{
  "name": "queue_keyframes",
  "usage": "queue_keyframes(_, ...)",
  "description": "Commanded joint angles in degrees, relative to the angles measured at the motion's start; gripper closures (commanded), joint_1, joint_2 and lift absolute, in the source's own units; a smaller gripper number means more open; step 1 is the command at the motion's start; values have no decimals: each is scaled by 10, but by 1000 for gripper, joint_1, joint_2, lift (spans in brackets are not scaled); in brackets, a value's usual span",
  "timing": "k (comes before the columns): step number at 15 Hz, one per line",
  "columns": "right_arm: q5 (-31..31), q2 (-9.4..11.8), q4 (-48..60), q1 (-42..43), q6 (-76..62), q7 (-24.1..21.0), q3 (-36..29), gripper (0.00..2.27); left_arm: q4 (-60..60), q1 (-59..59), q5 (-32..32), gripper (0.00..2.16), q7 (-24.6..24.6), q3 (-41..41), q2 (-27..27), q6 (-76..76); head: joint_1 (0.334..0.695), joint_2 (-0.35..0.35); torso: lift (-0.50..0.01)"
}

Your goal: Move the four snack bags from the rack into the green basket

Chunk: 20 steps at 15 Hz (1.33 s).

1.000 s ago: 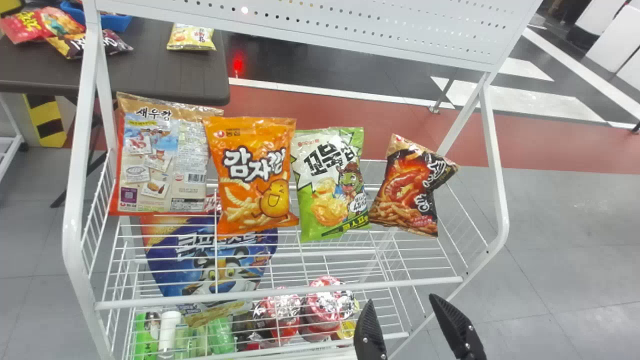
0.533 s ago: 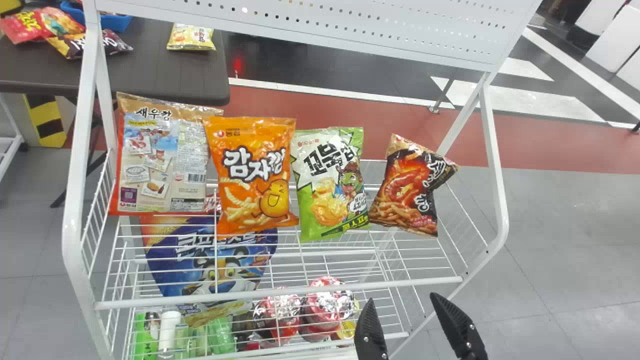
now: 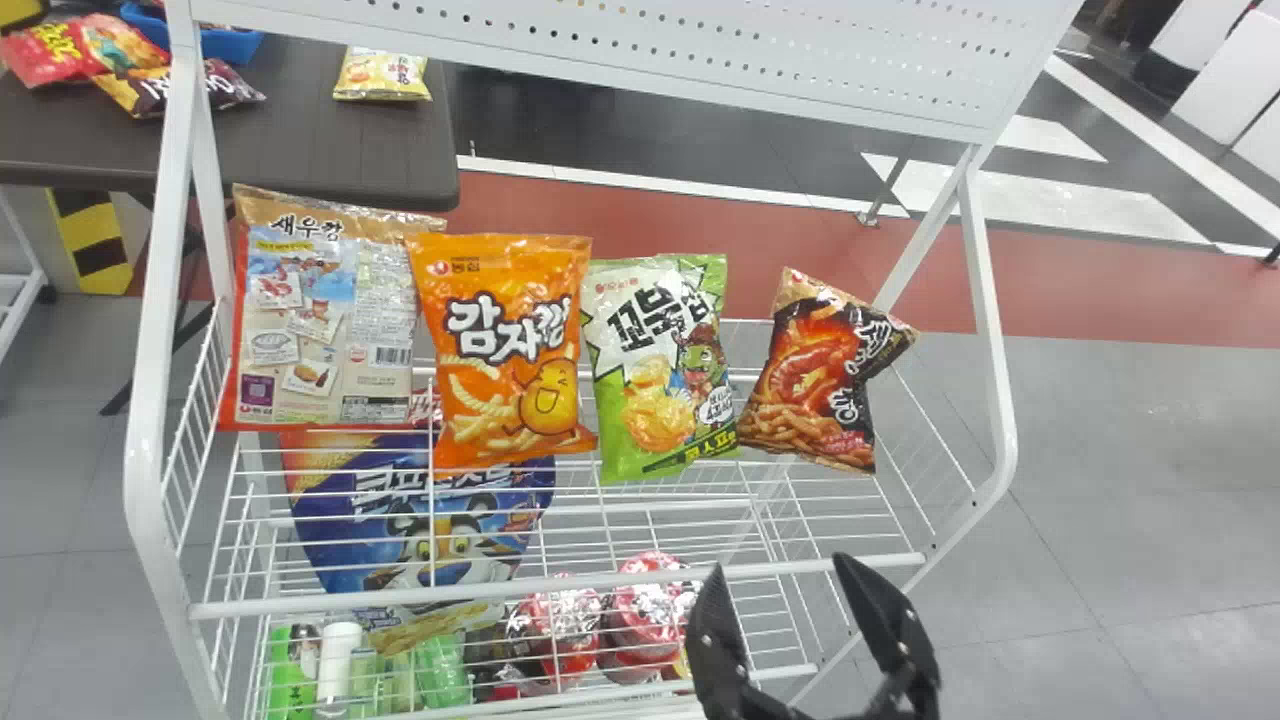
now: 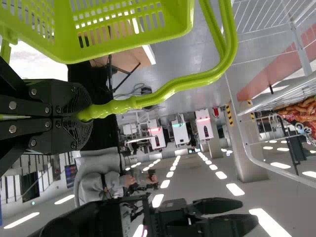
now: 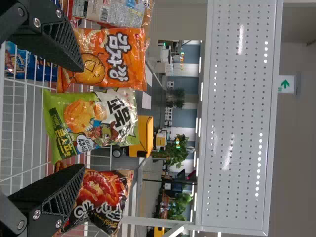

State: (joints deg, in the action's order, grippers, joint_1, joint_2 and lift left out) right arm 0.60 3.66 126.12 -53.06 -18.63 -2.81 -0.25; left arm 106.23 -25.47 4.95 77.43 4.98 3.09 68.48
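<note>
Head view, rail before bags, right fingers, wide, left wrist, fingers gripping handle

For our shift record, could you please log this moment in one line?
left gripper holding green basket by handle | right gripper open, empty, before rack | four snack bags on rack

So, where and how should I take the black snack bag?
Probably from the front, right hand spread across its middle, squeezing both sides. The black snack bag stands facing the robot, tilted, with a gap between its upper part and the green snack bag.
</note>
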Motion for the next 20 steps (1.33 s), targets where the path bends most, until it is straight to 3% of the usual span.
queue_keyframes(1, 0, 8, -33, 73, 42, 8, 19, 134, -3, 3, -3, 2081, -6, 11, 0, -1, 695, -350, 0)
queue_keyframes(2, -4, 5, -45, 116, 93, 35, 31, 137, -6, 5, -4, 2081, -6, 14, 0, 0, 695, -350, 0)
queue_keyframes(8, -21, 4, -155, 331, 270, 64, 106, 140, -20, 19, -8, 2081, -12, 34, -2, 0, 695, -346, 0)
queue_keyframes(12, -34, -4, -243, 439, 277, 74, 165, 140, -23, 25, -8, 2081, -12, 37, 1, 4, 695, -213, 0)
queue_keyframes(15, -37, -29, -311, 503, 268, 75, 179, 144, -23, 27, -8, 2081, -9, 31, 3, 6, 695, -126, 0)
queue_keyframes(20, -83, -33, -386, 592, 265, 80, 206, 164, -28, 38, -4, 2078, -4, 26, 6, 4, 695, -55, 0)
